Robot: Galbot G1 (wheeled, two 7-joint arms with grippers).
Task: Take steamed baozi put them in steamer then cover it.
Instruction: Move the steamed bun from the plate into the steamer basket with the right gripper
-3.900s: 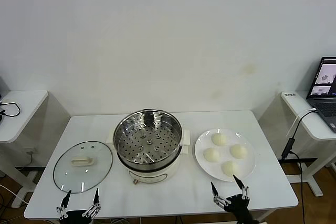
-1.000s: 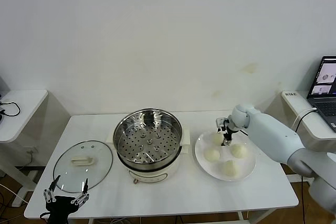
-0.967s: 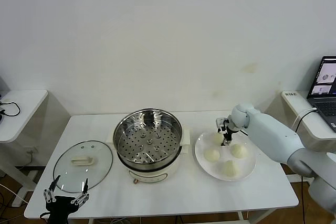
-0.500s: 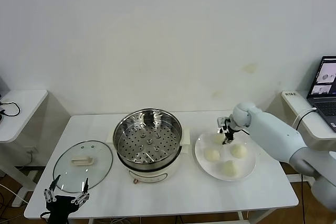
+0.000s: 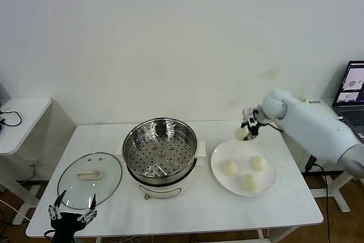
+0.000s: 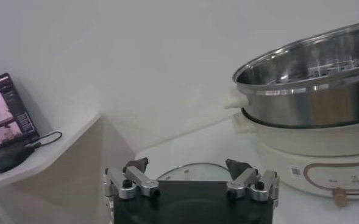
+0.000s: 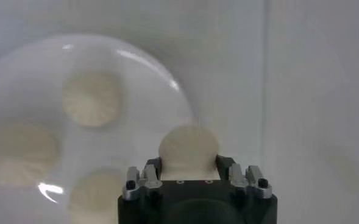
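Right wrist view: gripped baozi half hidden.

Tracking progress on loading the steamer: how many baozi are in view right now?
4: three baozi on the white plate, one held in the right gripper above it. None hidden.

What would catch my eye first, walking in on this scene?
Probably the big white arm reaching in from the right: its right gripper holds one steamed baozi in the air above the white plate, where three more sit. Next, the shiny open steamer mid-table, with its glass cover lying flat to its left.
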